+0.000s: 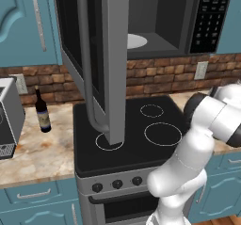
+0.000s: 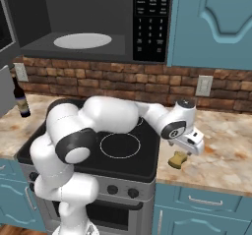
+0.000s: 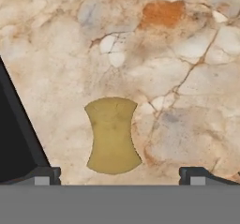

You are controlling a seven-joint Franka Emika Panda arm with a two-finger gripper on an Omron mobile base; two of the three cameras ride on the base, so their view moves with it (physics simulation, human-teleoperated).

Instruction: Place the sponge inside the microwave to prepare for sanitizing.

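Note:
The sponge (image 3: 112,135), a yellowish-tan lumpy block, lies on the marble counter just right of the stove, and also appears as the sponge (image 2: 177,159) under the hand. My gripper (image 3: 119,174) hangs right above it, open, its two dark fingertips (image 3: 47,174) wide apart on either side with nothing held. From the side, the gripper (image 2: 183,153) points down at the counter. The microwave (image 2: 151,22) is mounted above the stove with its door (image 1: 101,54) swung fully open. Its white round plate (image 2: 82,41) lies bare inside.
The open microwave door hangs out over the black stove top (image 1: 136,139). A dark wine bottle (image 1: 43,111) stands on the left counter near a small grey boxy appliance (image 1: 7,118). Blue cabinets (image 2: 216,17) flank the microwave. A brick wall runs behind.

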